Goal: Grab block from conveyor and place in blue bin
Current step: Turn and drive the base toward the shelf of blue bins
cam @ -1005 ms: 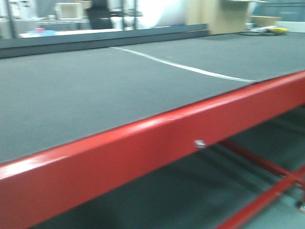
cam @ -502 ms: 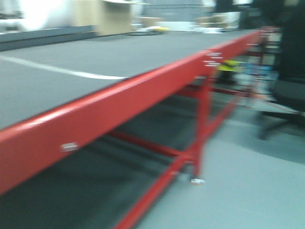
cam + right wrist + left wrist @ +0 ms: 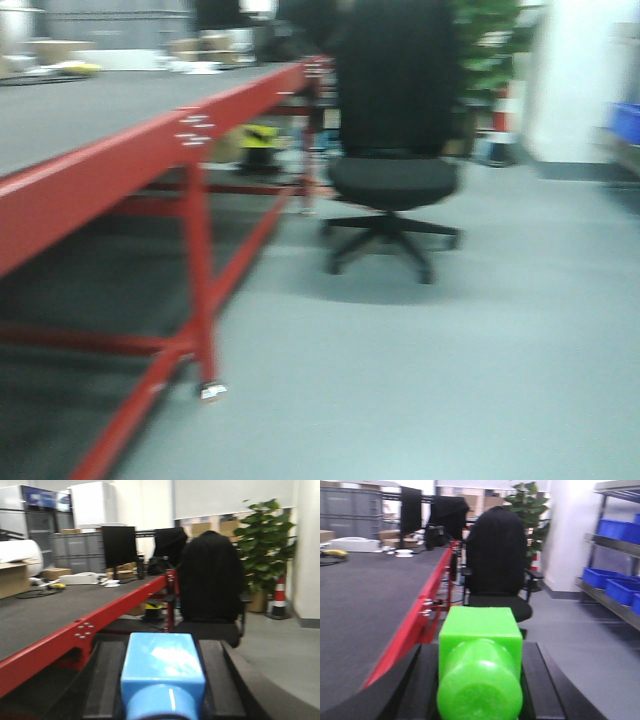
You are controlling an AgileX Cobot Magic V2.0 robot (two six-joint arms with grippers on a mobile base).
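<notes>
My left gripper is shut on a bright green block, which fills the gap between the black fingers. In the right wrist view, a light blue block is held the same way by my right gripper. The conveyor, a dark grey belt on a red frame, runs along the left in every view. Several blue bins sit on a metal shelf at the right. One blue bin shows at the front view's right edge.
A black office chair stands on the grey floor just right of the conveyor's end. A red frame leg with a foot is near left. A potted plant and a traffic cone stand by the far wall.
The front view has swung to the right: the belt slid off to the left, and the chair, open floor and a blue bin came into sight.
</notes>
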